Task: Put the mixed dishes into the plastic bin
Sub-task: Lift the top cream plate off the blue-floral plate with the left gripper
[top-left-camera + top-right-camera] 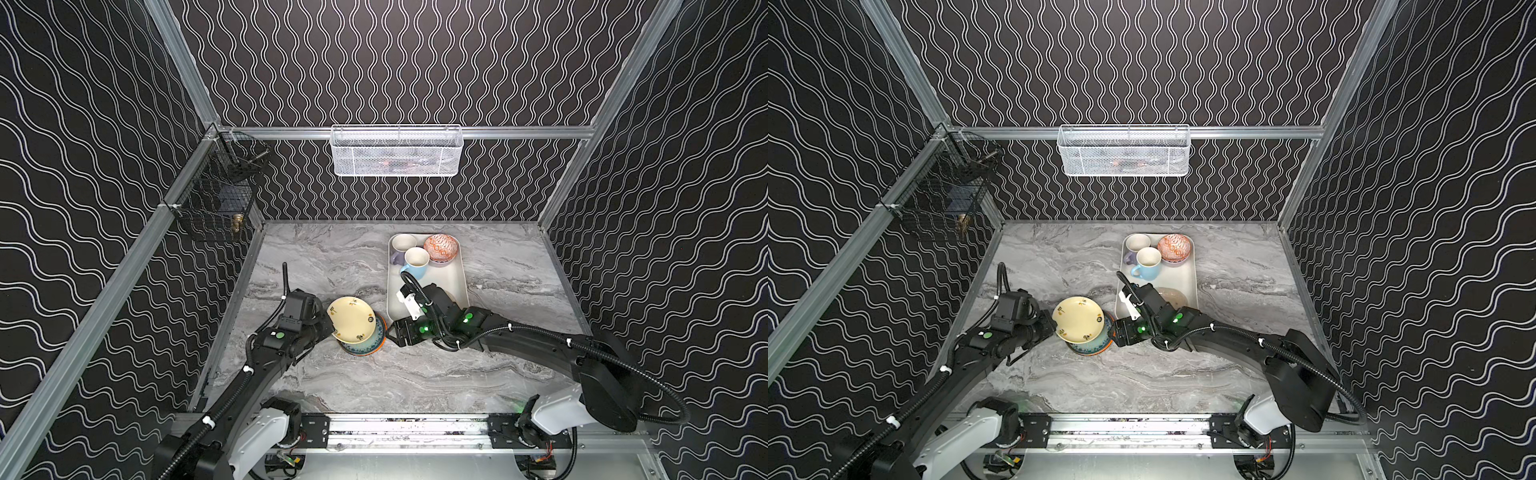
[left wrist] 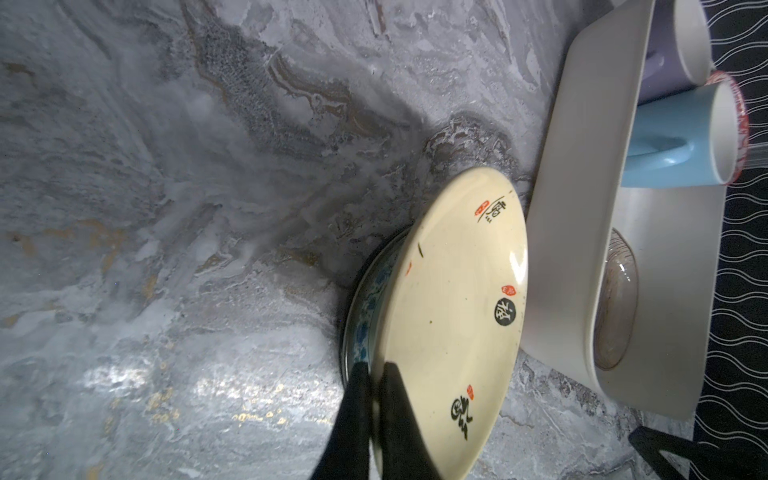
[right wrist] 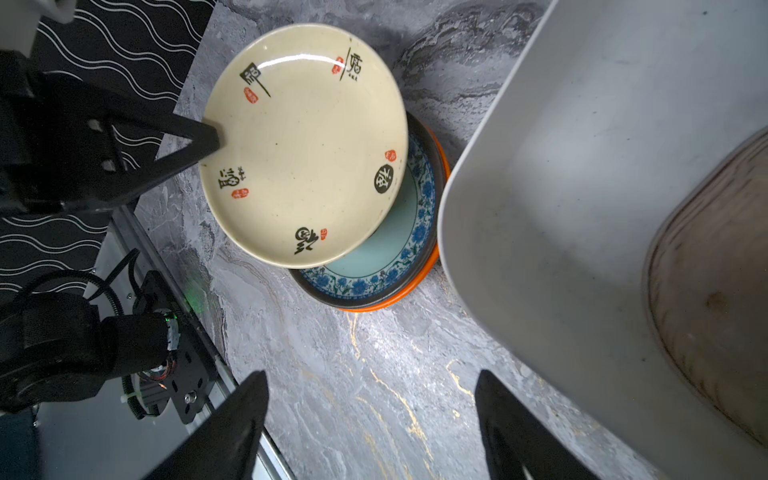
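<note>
A pale yellow plate (image 1: pixel 351 318) (image 3: pixel 303 145) with black characters hangs tilted over a stack of plates (image 1: pixel 365 347) (image 3: pixel 386 266): a blue-flowered one, then black and orange rims below. My left gripper (image 2: pixel 376 368) (image 1: pixel 331 328) is shut on the yellow plate's rim. My right gripper (image 3: pixel 370 378) (image 1: pixel 392 330) stands open and empty over bare table, right of the stack and next to the plastic bin (image 1: pixel 461 270) (image 3: pixel 540 208). The bin holds a lilac mug (image 1: pixel 402 246), a light-blue mug (image 1: pixel 417 262), an orange-patterned bowl (image 1: pixel 441 248) and a brownish bowl (image 3: pixel 715 291), partly hidden under my right arm.
A white wire-mesh basket (image 1: pixel 396 150) hangs on the back wall and a black wire basket (image 1: pixel 216 195) on the left wall. The marble table (image 1: pixel 374 382) is bounded by patterned walls and a metal rail (image 1: pixel 407 428) at the front.
</note>
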Motion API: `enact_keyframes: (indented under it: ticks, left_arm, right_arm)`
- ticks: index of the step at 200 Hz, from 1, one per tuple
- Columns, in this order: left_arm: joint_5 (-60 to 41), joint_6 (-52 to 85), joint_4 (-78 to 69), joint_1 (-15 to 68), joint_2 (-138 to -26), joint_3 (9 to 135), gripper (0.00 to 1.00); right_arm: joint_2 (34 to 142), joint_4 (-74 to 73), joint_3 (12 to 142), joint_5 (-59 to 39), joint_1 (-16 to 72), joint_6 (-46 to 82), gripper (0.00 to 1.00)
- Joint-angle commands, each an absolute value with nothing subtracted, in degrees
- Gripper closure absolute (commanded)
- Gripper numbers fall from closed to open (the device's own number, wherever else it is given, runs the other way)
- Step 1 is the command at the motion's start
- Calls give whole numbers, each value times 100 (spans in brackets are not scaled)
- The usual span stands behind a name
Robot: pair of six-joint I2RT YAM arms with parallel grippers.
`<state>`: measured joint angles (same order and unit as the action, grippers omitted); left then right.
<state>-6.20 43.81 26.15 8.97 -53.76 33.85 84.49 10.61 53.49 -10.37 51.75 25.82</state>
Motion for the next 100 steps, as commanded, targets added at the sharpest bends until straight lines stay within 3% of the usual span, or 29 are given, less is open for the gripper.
enact_keyframes:
  ticks: [1,22,100]
  left_arm:
    - [-731,4457,2564,853,-5344,3585,97]
    - [-703,4443,2645,844,-5372,3807,97]
    - [-1124,4511,2508,853,-5689,4449,97]
  right_arm:
    - [8302,1198,5406,-927,5179,2449,14]
    - [8122,1303,5383,-828,5141,2391,1]
    - [7096,1741,5050,-448,4578,2381,0]
